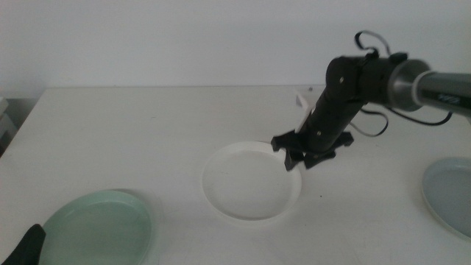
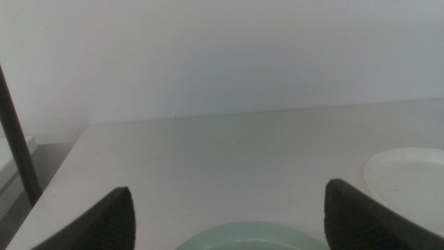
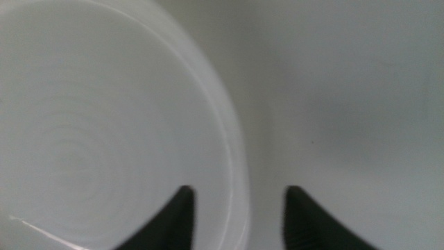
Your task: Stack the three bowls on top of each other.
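The white bowl sits at the table's middle. My right gripper is low over its right rim, pointing down. In the right wrist view the jaws are open and stand on either side of the white bowl's rim, one inside and one outside. The mint green bowl lies at the front left. My left gripper waits just left of it, open and empty, with the mint bowl and the white bowl ahead of its jaws. The grey-blue bowl lies at the right edge, partly cut off.
The right arm reaches in from the right over the table's back right part. A small white piece shows on its gripper. A dark post stands beyond the table's left edge.
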Tool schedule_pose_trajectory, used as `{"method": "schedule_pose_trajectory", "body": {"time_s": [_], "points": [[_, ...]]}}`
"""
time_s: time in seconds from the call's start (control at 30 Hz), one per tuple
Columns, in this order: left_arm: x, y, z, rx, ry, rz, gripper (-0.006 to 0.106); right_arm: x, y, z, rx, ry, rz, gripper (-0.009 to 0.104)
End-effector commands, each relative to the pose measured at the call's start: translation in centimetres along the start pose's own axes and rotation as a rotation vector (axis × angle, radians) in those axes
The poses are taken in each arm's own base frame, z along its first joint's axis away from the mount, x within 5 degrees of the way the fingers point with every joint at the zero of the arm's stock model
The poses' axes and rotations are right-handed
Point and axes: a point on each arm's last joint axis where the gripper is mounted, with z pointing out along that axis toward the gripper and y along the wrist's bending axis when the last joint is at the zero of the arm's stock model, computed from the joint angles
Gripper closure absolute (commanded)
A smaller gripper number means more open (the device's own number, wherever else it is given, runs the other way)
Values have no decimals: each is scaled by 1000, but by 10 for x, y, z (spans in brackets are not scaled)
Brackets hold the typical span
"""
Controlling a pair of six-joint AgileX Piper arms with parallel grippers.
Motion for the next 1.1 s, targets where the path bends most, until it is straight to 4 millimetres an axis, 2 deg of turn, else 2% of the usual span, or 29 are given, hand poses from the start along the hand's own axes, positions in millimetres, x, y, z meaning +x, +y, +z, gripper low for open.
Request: {"method": "schedule_pose_trajectory", "body": {"time_s": [0.0, 0.1, 0.2, 0.27, 0.37, 0.47, 0.53, 0.67, 0.83, 0.97, 1.07], "points": [[-9, 0, -2, 5, -90, -22, -4, -9, 11, -60, -34, -144, -25, 48], [-9, 0, -2, 5, -90, -22, -4, -7, 9, -97, -39, -210, -25, 40], [-9, 0, -2, 5, -90, -22, -4, -1, -1, -144, -26, -291, -19, 39], [-9, 0, -2, 5, -90, -22, -4, 5, -14, -171, 0, -329, -2, 39], [-9, 0, -2, 5, -90, -22, -4, 17, -44, -210, 54, -381, 58, 39], [-9, 0, -2, 5, -90, -22, -4, 30, -79, -238, 111, -396, 138, 39], [-9, 0, -2, 5, -90, -22, -4, 38, -104, -249, 148, -395, 188, 39], [-9, 0, -2, 5, -90, -22, -4, 53, -157, -260, 216, -363, 310, 39], [-9, 0, -2, 5, -90, -22, -4, 68, -213, -265, 280, -368, 460, 39], [-9, 0, -2, 5, -90, -22, -4, 75, -252, -254, 299, -341, 551, 39], [-9, 0, -2, 5, -90, -22, -4, 75, -272, -238, 295, -302, 593, 39]]}}
